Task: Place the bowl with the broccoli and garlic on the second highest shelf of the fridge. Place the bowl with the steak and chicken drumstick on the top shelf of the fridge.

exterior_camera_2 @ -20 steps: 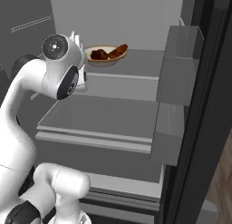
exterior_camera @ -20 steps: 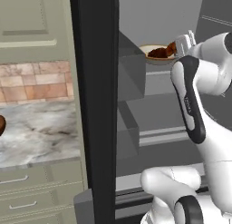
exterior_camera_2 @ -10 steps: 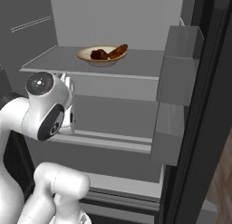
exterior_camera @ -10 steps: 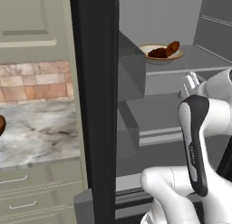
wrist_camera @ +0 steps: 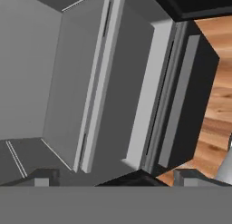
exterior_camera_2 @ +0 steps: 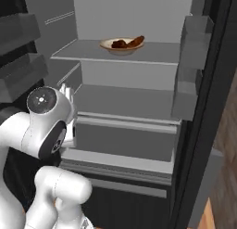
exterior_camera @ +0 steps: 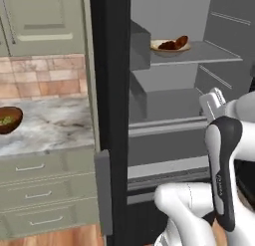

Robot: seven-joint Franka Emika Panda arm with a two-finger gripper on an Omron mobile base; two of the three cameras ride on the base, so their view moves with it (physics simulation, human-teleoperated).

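Observation:
The bowl with the steak (exterior_camera: 168, 45) and the chicken drumstick (exterior_camera: 181, 41) stands alone on the fridge's upper grey shelf (exterior_camera: 204, 52); the same bowl (exterior_camera_2: 121, 46) appears in the right base view. Below it lies the second highest shelf (exterior_camera_2: 125, 100), bare. A dark bowl (exterior_camera: 8, 119) holding the light-green broccoli (exterior_camera: 6, 120) sits on the marble counter at far left; I cannot make out garlic. My gripper (exterior_camera: 213, 97) hangs low in front of the fridge, well below the meat bowl. In the hand view the gripper (wrist_camera: 113, 180) is open and holds nothing.
The black fridge door (exterior_camera: 109, 115) stands open between the counter and the fridge interior. Door bins (exterior_camera_2: 192, 75) line the right side. Drawers (exterior_camera: 35, 190) sit under the counter (exterior_camera: 55, 125). Wooden floor (wrist_camera: 217, 105) lies beyond the fridge's base.
My arm has drawn back and down from the upper shelf, leaving the meat bowl there. The whole picture has shifted slightly, so the base has moved.

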